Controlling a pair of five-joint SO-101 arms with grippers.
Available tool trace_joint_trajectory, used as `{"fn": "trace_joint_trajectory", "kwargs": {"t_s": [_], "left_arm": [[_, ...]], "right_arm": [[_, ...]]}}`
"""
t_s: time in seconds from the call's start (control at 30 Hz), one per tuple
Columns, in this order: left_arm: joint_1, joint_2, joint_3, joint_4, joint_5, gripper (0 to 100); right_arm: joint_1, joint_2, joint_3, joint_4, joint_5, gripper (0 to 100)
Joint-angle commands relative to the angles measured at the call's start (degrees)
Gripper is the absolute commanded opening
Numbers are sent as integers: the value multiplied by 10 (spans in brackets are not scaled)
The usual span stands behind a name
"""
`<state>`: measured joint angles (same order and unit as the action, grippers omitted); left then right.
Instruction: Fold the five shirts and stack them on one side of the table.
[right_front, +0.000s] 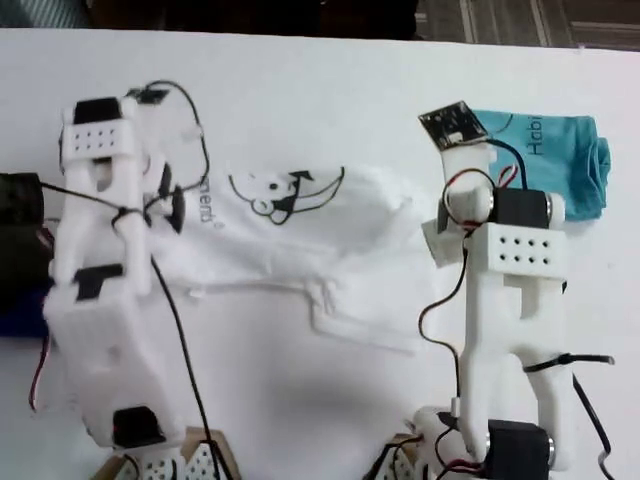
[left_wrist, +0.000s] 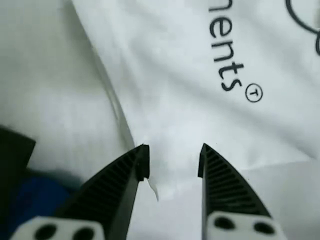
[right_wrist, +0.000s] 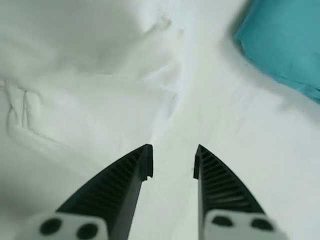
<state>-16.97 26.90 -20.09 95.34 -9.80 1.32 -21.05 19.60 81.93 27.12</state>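
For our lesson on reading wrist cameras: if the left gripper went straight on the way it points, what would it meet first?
The left gripper, open, would most likely meet the white shirt first; the shirt's edge lies just ahead of the jaws. How far off it is cannot be told.

dark lowercase lettering (left_wrist: 227, 55) printed along the white shirt (right_front: 330, 250), closed off by a small circled letter mark (left_wrist: 254, 93); beside it on the same shirt, a dark line drawing (right_front: 285, 192). on the folded teal shirt (right_front: 565, 165), a short dark word (right_front: 533, 133) running along one edge, too small to make out in full.
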Motion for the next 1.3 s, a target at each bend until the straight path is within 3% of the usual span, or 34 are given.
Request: {"fn": "trace_joint_trajectory", "kwargs": {"t_s": [0.0, 0.17, 0.33, 0.5, 0.67, 0.9, 1.03, 1.13, 1.27], "left_arm": [[6, -142, 196, -101, -19, 181], [-2, -220, 412, -284, -21, 181], [-39, -205, 508, -419, -47, 181], [-61, -206, 503, -404, -55, 181], [-67, -207, 502, -323, -58, 181], [-63, -213, 487, -316, -54, 181], [-63, -249, 464, -307, -52, 181], [-63, -295, 440, -274, -52, 181], [-59, -353, 432, -252, -38, 181]], "right_arm": [[-3, -27, 4, -7, 4, 138], [-6, -28, 4, -7, 4, 138], [-5, -29, 6, -7, 4, 138], [-6, -27, 6, -6, 4, 138], [-6, -26, 6, -6, 4, 138], [-6, -25, 6, -11, 1, 138], [-6, -14, 4, -93, -33, 138], [-20, 51, -25, -142, -89, 138], [-62, 193, -126, -117, -116, 138]]}}
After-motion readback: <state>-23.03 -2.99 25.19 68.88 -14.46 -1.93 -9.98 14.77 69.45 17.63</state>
